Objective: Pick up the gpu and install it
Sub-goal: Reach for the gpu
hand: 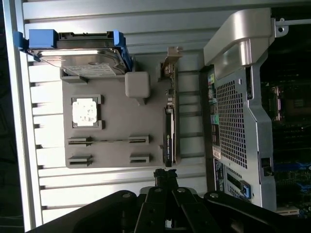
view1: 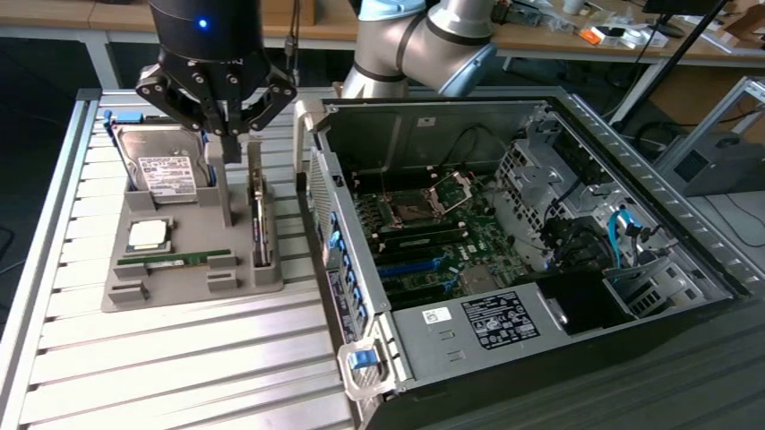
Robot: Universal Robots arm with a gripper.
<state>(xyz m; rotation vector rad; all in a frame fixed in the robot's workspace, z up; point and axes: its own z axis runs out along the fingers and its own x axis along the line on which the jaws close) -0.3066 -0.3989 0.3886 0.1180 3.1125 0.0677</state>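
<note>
gpu [view1: 261,231] stands on edge in the slot along the grey tray [view1: 132,291], on the exterior view's left, just beside the open PC case [view1: 478,313]. Not picked up yet. In the wrist view it shows edge-on [hand: 168,133], with the silver bracket [hand: 170,63] at the end toward the hard drive [hand: 77,53].

Handling, my read: light, stiff board, but fragile. Exposed parts and an edge connector, so no flexing. The thin top edge is all that's offered, so pinch across the board thickness, near mid-length so it doesn't tip. Stay off the bracket. Smooth faces could slip in a narrow pinch.

gripper [view1: 226,143] hangs in the upper left of the exterior view, over the tray's post [view1: 225,193] between hard drive and gpu, fingers closed together on nothing. In the wrist view the gripper [hand: 165,175] sits roughly in line with the card's long edge, apart from it.

Also in the tray: hard drive [view1: 164,170], CPU [view1: 149,235], green memory stick [view1: 179,260]. Motherboard [view1: 431,224] lies exposed in the case.
</note>
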